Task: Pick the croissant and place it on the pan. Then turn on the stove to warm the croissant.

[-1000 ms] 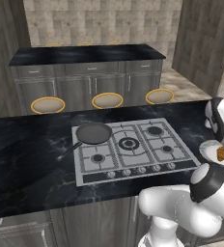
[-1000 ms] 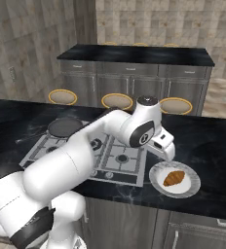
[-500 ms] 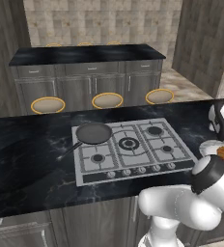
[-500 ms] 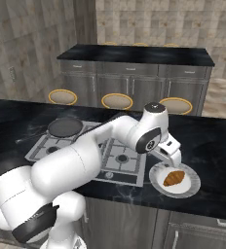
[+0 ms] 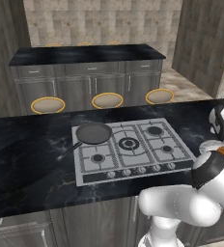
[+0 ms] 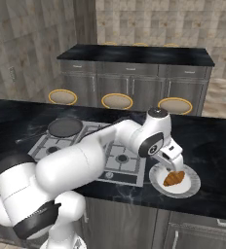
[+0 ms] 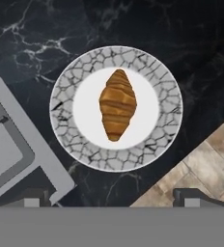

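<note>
The croissant is a small golden-brown pastry lying in the middle of a white round plate with a crackled grey rim. In the right base view the croissant and its plate sit on the black counter just right of the stove. My gripper hangs open directly above the croissant, apart from it, with one fingertip on each side and nothing between them. The dark pan rests on the stove's rear left burner, handle pointing front-left.
Small round knobs line the stove's front edge. The plate stands close to the counter's front edge, with tiled floor beyond it. Three yellow-rimmed stools and a dark-topped cabinet island stand behind the counter.
The hand has swung right from the stove's right edge and come down over the plate and croissant. Its jaws stayed open. Pan and croissant have not moved.
</note>
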### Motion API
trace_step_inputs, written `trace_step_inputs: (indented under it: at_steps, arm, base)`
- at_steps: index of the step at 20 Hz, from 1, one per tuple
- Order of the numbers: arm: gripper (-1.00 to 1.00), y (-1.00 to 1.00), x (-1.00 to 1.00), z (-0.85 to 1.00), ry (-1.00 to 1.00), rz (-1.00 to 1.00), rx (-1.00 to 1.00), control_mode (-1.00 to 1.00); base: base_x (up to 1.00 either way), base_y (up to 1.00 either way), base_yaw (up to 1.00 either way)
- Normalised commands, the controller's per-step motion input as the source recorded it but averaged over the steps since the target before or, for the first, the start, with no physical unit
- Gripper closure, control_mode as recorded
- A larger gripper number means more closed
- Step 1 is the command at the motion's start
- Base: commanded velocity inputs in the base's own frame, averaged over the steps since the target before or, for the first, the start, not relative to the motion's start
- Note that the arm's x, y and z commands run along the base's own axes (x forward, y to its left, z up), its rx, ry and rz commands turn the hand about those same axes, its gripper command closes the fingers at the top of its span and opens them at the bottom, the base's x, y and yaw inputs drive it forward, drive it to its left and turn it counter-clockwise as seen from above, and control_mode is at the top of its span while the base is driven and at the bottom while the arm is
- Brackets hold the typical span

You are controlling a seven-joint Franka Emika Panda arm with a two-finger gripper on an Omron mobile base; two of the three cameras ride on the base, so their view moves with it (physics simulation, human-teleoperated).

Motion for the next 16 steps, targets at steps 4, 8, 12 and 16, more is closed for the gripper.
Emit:
trace_step_inputs:
  at_steps: [4,8,12,16]
  arm:
    - [-1.00,0.00,0.00,-0.19,0.00,-0.04,0.00,-1.00]
    - [-1.00,0.00,0.00,-0.21,0.00,-0.03,0.00,-1.00]
    - [-1.00,0.00,0.00,-0.19,0.00,-0.01,0.00,-1.00]
    - [-1.00,-0.03,0.00,-0.20,0.00,0.00,0.00,-1.00]
  base:
    - [0.00,0.00,0.00]
    - [0.00,0.00,0.00]
    - [0.00,0.00,0.00]
    - [0.00,0.00,0.00]
